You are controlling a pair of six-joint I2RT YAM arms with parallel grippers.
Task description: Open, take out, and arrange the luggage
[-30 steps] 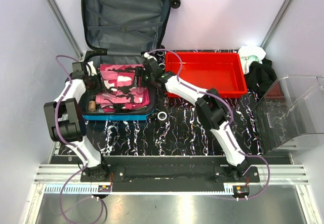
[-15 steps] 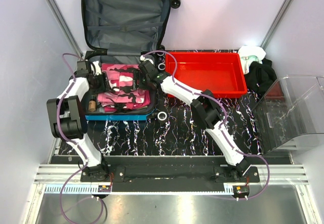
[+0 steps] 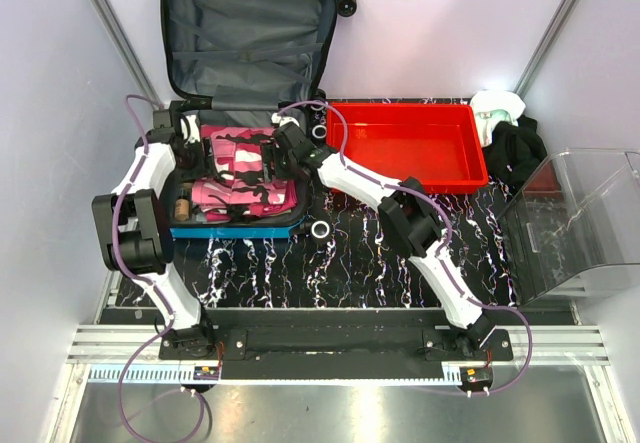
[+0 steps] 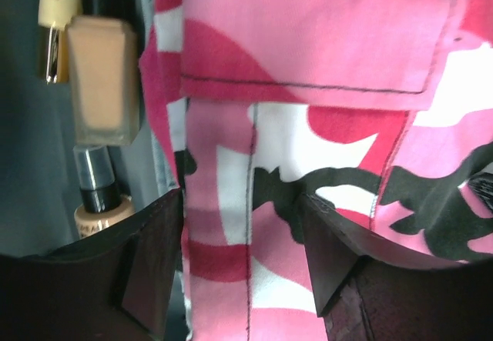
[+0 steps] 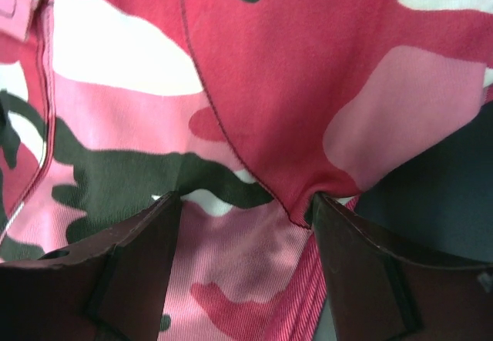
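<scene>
The blue luggage lies open at the far left of the table, its grey-lined lid standing up against the back wall. A folded pink camouflage garment fills its lower half. My left gripper is at the garment's far left edge. In the left wrist view its jaws are open with the pink cloth between them. My right gripper is at the garment's far right edge. In the right wrist view its jaws are open over the cloth, which puckers against the right finger.
Small cosmetic bottles lie in the luggage left of the garment. A red tray stands right of the luggage. A clear plastic bin is at the right edge, with black and white clothes behind it. A small wheel sticks out from the luggage's right side.
My left gripper has stayed at the garment's left edge. My right gripper has come down slightly at the garment's right edge.
</scene>
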